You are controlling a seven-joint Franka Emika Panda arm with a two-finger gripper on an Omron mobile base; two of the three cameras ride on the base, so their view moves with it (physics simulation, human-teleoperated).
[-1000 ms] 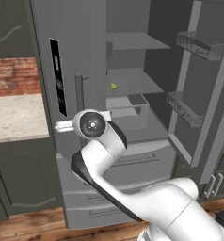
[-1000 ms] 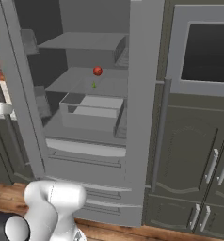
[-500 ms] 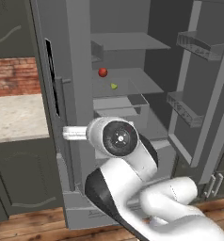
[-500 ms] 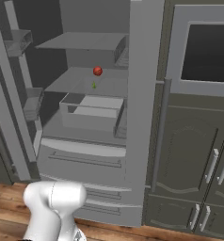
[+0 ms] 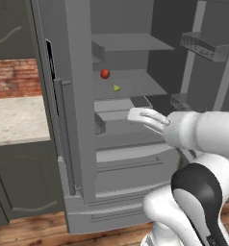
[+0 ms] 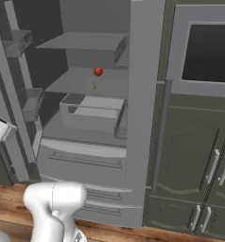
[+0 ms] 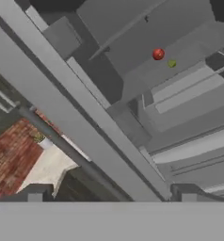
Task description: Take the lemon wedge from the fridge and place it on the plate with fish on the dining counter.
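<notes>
I've got the fridge (image 5: 78, 120) open and my jaws look spread wide and empty, but the lemon wedge (image 5: 116, 88) sits on its shelf by a red fruit (image 5: 105, 73), unpicked.

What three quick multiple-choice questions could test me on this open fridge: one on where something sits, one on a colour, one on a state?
1. Where does the tiny yellow-green lemon wedge lie?
A. On a shelf inside the tall grey fridge, beside the small red round fruit
B. In a door bin
C. On the wooden floor

2. What colour is the wall left of the fridge, above the counter?
A. White tile
B. Red brick
C. Blue paint

3. How do the jaws of the two-finger gripper stand?
A. Shut on the wedge
B. Shut on the fruit
C. Open, holding nothing

Answers: 1 A, the left base view shows wedge and fruit together on the shelf. 2 B, red brick wall shows there. 3 C, the hand view shows its tips wide apart with nothing between.
</notes>
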